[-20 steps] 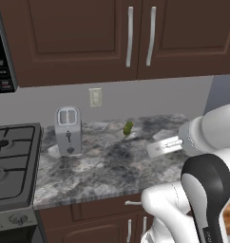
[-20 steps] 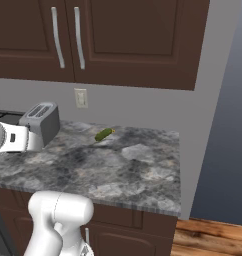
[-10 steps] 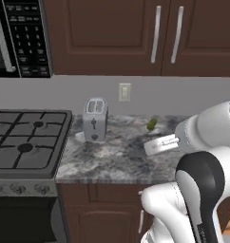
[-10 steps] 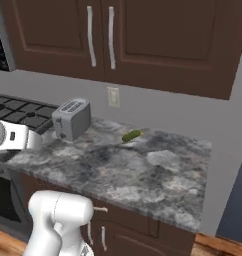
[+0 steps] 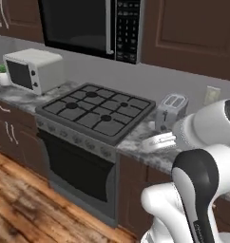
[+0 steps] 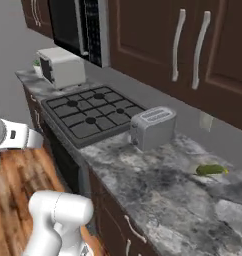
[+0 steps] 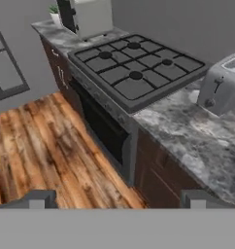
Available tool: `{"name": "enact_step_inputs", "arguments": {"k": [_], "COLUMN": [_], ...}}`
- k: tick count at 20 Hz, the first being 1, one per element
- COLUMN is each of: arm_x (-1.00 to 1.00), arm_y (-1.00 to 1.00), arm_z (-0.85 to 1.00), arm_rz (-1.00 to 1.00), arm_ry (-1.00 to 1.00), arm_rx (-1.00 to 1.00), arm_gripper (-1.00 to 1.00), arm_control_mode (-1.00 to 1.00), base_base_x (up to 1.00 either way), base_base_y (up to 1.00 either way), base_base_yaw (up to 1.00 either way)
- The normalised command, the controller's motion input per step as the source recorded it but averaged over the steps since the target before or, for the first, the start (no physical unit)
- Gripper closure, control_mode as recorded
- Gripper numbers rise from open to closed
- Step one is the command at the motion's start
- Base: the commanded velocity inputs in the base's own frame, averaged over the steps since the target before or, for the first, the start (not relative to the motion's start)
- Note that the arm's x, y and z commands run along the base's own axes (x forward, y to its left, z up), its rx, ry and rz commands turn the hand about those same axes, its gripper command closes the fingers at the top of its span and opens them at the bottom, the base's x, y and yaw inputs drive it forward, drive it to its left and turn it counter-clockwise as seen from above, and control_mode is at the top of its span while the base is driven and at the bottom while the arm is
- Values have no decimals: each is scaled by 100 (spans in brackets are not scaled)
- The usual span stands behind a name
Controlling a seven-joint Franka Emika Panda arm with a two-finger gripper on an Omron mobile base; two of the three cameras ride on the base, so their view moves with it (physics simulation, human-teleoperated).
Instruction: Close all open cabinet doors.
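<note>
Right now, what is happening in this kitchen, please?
The robot holds nothing: the fingers stand wide apart, aimed down at the wood floor in front of the stove. A toaster stands on the marble counter beside the stove, with a small green thing further along. The cabinet doors above the counter look shut, and the arm is not touching any door. A microwave hangs over the stove.
</note>
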Motion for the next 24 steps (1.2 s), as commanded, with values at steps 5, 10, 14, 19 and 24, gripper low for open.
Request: {"name": "enact_step_inputs", "arguments": {"k": [5, 10, 14, 19, 24], "arm_x": [0, 0, 0, 0, 0], "arm_y": [0, 0, 0, 0, 0], "arm_z": [0, 0, 0, 0, 0], "arm_rz": [0, 0, 0, 0, 0], "arm_ry": [0, 0, 0, 0, 0], "arm_rx": [0, 0, 0, 0, 0], "arm_gripper": [-100, -100, -100, -100, -100], "arm_control_mode": [100, 100, 100, 100, 100], "base_base_x": [6, 28, 36, 52, 61], "base_base_y": [0, 0, 0, 0, 4], "base_base_yaw": [82, 66, 63, 35, 38]}}
